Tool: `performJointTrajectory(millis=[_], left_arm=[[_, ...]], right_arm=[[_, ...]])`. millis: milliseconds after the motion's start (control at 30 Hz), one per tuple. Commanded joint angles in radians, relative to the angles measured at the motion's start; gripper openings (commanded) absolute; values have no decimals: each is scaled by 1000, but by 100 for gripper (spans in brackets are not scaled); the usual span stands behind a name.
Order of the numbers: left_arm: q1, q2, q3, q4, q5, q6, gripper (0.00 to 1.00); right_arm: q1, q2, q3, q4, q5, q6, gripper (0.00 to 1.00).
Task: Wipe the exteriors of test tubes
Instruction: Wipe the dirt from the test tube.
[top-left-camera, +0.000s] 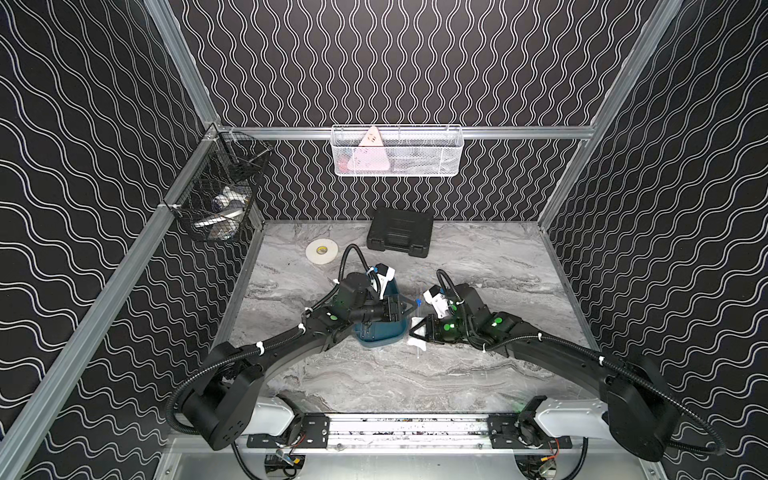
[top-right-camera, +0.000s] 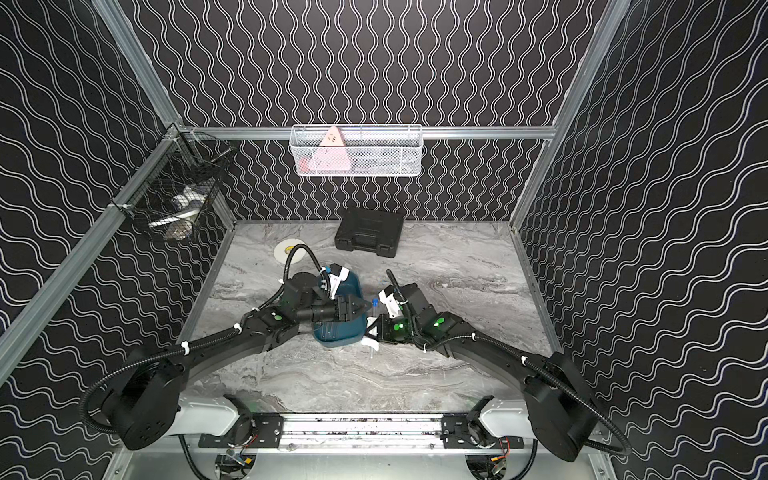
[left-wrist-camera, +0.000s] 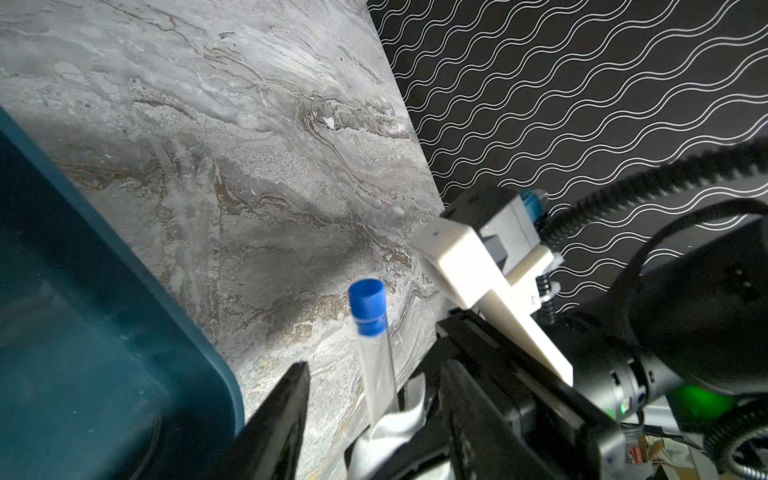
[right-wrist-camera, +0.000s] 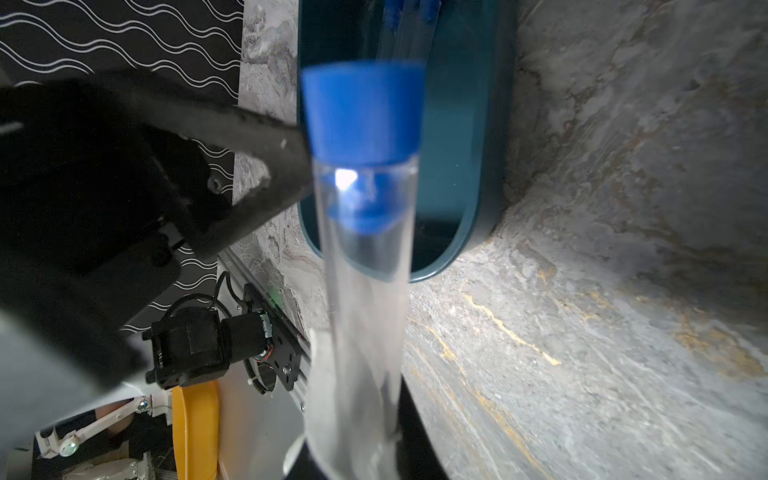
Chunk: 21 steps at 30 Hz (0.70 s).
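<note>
At the right pincer (top-left-camera: 417, 332), closed jaws grip one test tube (right-wrist-camera: 365, 291) through one white tissue (left-wrist-camera: 388, 432), just beside the teal tray (top-left-camera: 376, 343). The left pincer (top-left-camera: 410, 306) stands open just short of the capped end. With only paper holding so smooth a tube, it may slide out onto the counter (top-left-camera: 415, 386), or a left finger (right-wrist-camera: 257, 137) may knock its cap askew. At least two more tubes (right-wrist-camera: 399, 25) lie in the single tray; any others are hidden.

Both black arms (top-left-camera: 297, 351) carry ribbed cables (top-left-camera: 348, 252), white zip ties (top-left-camera: 259, 347), green lights (top-left-camera: 448, 326), white bases (top-left-camera: 272, 413).
</note>
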Motion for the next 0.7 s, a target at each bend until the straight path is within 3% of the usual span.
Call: performJointTrajectory(millis=[0,267,667], left_arm=[[5,16,18,11,18,33,55],[7,21,26,61,25,13,56],[7,-60,-6,-15,-20,36,57]], right_arm=[[30,11,14,37,29,6,15],[78,43,27,57,20,-8,15],[93,5,1,73,-11,-8,16]])
